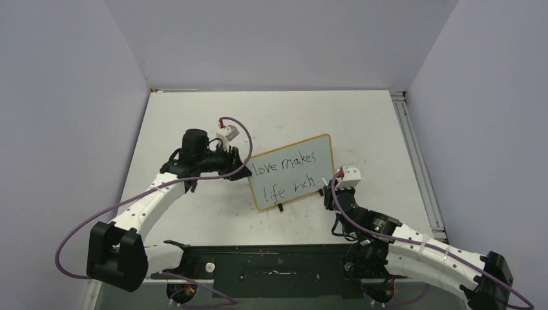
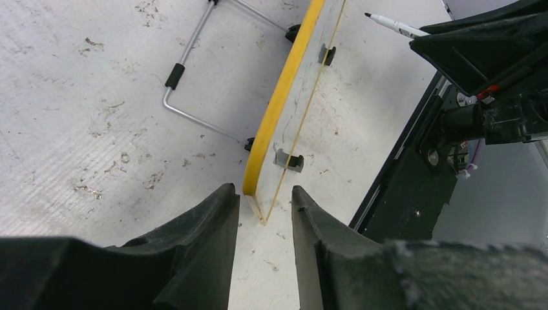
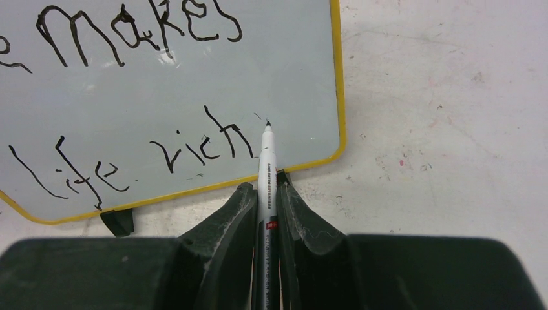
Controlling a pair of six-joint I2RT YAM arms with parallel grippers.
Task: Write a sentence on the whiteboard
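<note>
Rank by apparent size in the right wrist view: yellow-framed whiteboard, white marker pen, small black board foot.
Largest: yellow-framed whiteboard.
Then: white marker pen, though nearness inflates it.
Smallest: small black board foot.

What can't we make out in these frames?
- Right wrist: the picture's left edge cuts off the start of the sentence.
- Right wrist: whether the pen tip touches the whiteboard or hovers; the viewing angle hides any gap.
- Left wrist: the whiteboard is edge-on, so no writing shows.
- Top: the left gripper is too small and dark to judge its jaw gap.
</note>
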